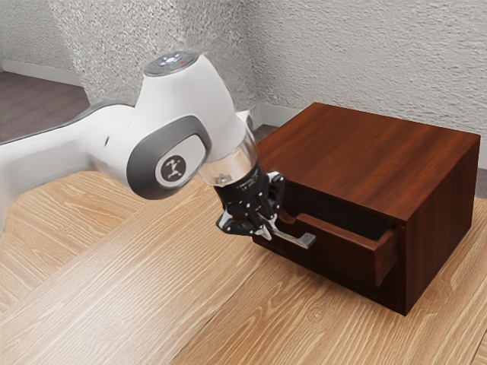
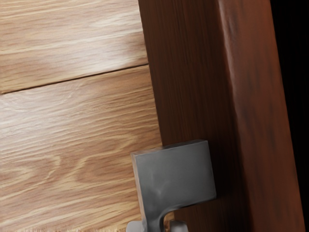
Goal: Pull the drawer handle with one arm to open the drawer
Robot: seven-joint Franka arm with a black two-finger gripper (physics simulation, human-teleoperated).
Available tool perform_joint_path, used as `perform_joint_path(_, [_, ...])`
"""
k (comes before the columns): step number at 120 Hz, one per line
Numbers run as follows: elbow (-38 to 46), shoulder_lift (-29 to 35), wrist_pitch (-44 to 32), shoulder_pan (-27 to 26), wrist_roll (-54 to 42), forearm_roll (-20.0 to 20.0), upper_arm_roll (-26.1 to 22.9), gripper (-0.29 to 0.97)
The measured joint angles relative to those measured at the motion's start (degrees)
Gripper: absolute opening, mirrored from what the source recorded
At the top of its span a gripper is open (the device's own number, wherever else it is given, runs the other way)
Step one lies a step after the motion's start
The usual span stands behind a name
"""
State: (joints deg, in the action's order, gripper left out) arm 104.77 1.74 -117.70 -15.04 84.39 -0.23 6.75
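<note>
Pinching the rigid grey handle [image 1: 300,238] near one end, the gripper [image 1: 257,220] holds the wooden drawer [image 1: 342,251], already partly out of the cabinet [image 1: 365,160], which should slide easily if the likely slick metal bar is gripped firmly and squarely.

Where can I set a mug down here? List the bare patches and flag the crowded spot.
Free: the wide table stretch before the cabinet and drawer, toward the camera; also the cabinet's flat top. Crowded: the drawer front, where the end effector holds the handle under the arm.
</note>
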Motion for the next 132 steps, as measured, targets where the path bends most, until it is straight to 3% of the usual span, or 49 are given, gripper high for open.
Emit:
perform_joint_path(107, [22.78, 23.70, -0.31, 0.03, 3.71, 0.14, 0.14, -0.09])
perform_joint_path(132, [24.97, 26.70, -0.71, 0.05, 4.41, 0.14, 0.07, -0.08])
